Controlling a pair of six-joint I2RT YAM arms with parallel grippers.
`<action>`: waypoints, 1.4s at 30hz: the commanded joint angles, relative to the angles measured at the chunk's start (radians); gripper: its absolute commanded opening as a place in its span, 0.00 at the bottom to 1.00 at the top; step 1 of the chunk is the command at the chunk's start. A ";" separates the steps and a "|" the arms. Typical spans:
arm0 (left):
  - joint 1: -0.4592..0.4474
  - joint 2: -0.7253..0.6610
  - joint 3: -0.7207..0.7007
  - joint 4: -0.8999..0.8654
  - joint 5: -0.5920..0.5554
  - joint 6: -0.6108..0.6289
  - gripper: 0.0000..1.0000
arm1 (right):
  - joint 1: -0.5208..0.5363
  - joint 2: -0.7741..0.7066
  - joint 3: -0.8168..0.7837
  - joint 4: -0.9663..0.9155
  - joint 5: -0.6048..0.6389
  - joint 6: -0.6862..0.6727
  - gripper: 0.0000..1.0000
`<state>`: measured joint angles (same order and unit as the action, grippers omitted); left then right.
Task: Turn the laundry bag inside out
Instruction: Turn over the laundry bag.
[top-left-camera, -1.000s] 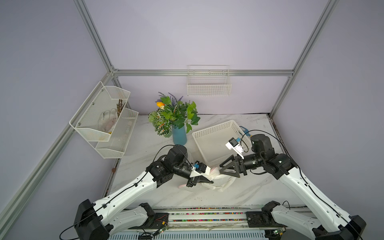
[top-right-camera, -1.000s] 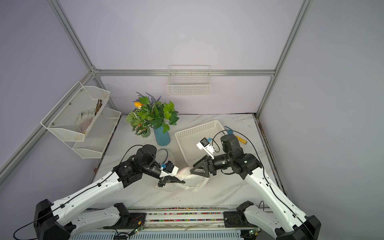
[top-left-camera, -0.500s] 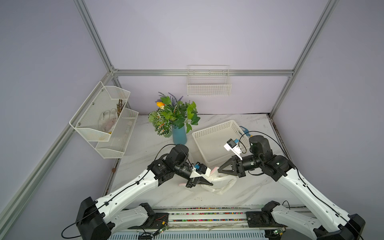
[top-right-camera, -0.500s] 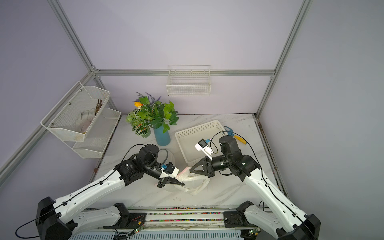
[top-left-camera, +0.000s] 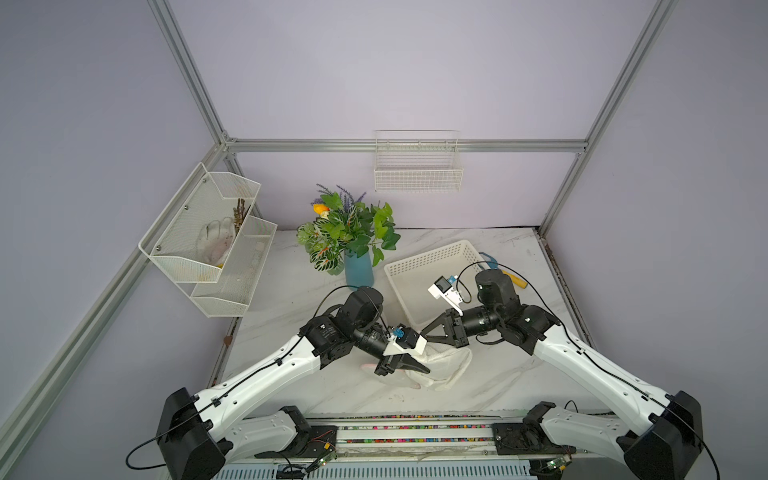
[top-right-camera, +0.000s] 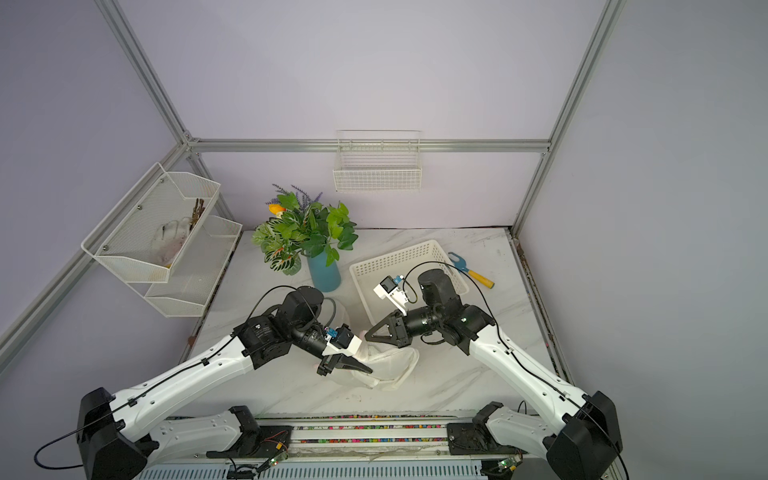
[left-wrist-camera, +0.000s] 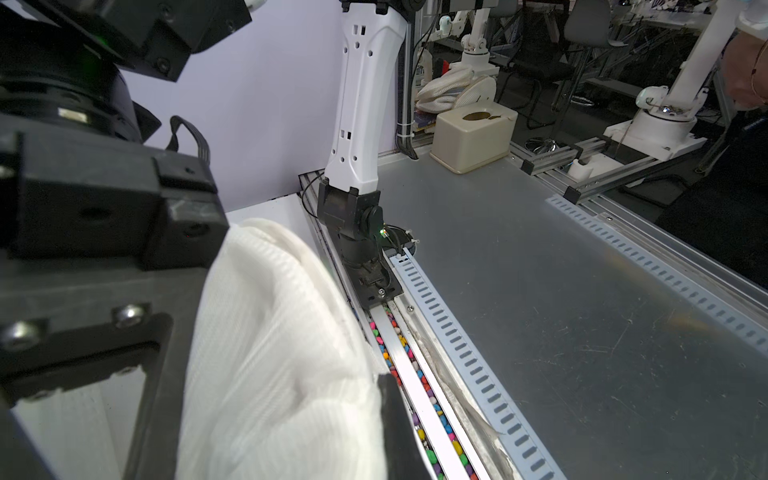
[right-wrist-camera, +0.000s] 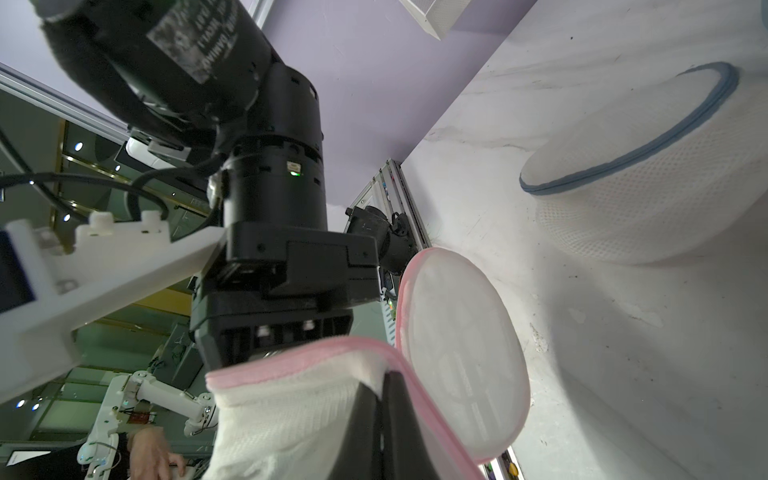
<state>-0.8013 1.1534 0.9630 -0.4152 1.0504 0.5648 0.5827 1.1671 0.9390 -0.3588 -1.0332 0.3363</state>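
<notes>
White mesh laundry bag (top-left-camera: 446, 368) lies crumpled on the table (top-left-camera: 511, 376), near centre, between both arms. Left gripper (top-left-camera: 420, 368): jaws closed on the bag's near-left fabric. Right gripper (top-left-camera: 424, 332): jaws closed on its pink-trimmed rim (right-wrist-camera: 332, 349). White basket (top-left-camera: 428, 257) sits just beyond.

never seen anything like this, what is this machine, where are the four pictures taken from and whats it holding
Two robot arms, white with black joints, stand at a marble table. Each ends in a two-finger claw. Both top views look down from overhead; the wrist views come from cameras on the arms. On the table: a white basket, a vase of plants, a blue and yellow tool and a white mesh bag. The left gripper and right gripper, those claws, are both shut on the bag.
</notes>
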 joint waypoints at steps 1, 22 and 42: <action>-0.018 -0.036 0.034 0.017 0.015 0.053 0.00 | -0.007 0.038 -0.015 0.037 0.071 0.011 0.03; 0.026 -0.229 -0.338 0.786 -0.255 -0.570 0.00 | -0.268 -0.449 0.003 -0.249 0.400 0.017 0.71; 0.024 -0.180 -0.322 0.927 -0.151 -0.630 0.00 | -0.267 -0.442 -0.025 -0.146 0.414 0.052 0.00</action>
<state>-0.7792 1.0016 0.6003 0.4858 0.8501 -0.0856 0.3202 0.7258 0.8944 -0.5259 -0.6830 0.3779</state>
